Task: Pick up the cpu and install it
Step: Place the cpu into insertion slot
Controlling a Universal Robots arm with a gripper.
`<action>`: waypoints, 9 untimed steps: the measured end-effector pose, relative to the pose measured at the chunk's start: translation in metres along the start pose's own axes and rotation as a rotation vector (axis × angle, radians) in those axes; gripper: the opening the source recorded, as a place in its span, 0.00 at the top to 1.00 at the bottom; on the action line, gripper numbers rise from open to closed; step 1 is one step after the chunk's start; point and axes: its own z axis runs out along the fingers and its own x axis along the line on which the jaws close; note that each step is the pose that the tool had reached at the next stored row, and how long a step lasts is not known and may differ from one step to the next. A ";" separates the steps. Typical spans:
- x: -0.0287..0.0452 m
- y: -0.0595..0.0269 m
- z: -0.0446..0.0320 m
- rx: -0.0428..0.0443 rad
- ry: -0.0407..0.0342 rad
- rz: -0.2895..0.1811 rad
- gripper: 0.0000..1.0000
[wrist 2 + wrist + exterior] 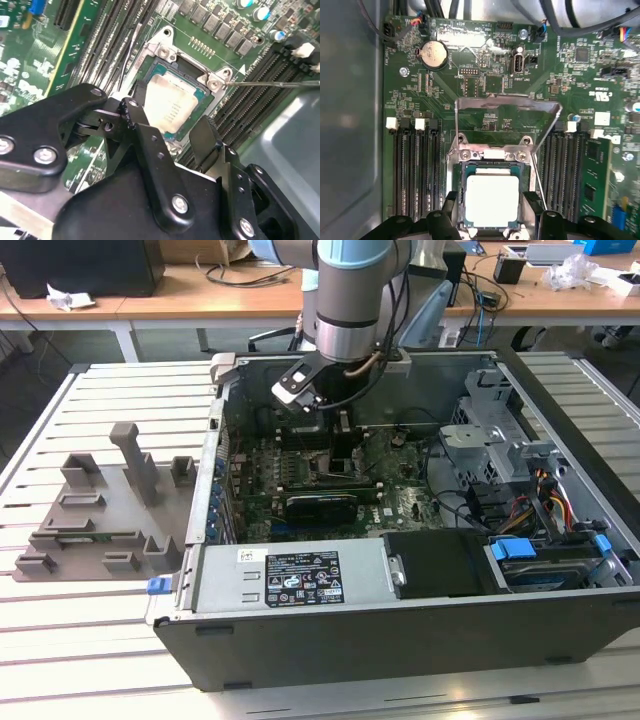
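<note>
cpu (492,197), a small flat square chip with a pale silvery-grey metal top and a thin green rim, lies level inside the dark square socket (461,197) on the green motherboard (490,80). In both wrist views its edges run parallel to the socket walls. The bright steel load plate (507,102) stands hinged up behind it, and its thin wire lever (275,83) is swung out to the side.

The black two-fingered gripper (490,200) hangs low over the socket with its fingers (134,114) apart, one on each side of the cpu. They look to sit just outside the chip's edges and not pressed against them, though contact at the very tips is hard to rule out.

In the exterior view the arm reaches down into the open grey metal computer case (300,630), which rests on the white slatted desk (100,640) beside a grey plastic fixture tray (90,520).

By my reading, the placing step is in hand, with the chip at or in its seat. That step calls for the cpu to stay flat and square in the socket. Any move of the fingers has to be straight and free of sideways drag, so the chip is not tipped or nudged.
</note>
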 end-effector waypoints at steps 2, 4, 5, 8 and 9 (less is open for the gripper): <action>0.0000 -0.0001 -0.0039 -0.0001 0.0002 0.000 0.40; -0.0002 -0.0002 -0.0038 -0.0002 0.0052 0.000 0.53; -0.0007 -0.0002 -0.0031 -0.0008 0.0211 -0.004 0.58; -0.0027 -0.0001 0.0003 -0.0019 0.0275 -0.023 0.76; -0.0031 -0.0001 0.0012 -0.0021 0.0273 -0.028 0.82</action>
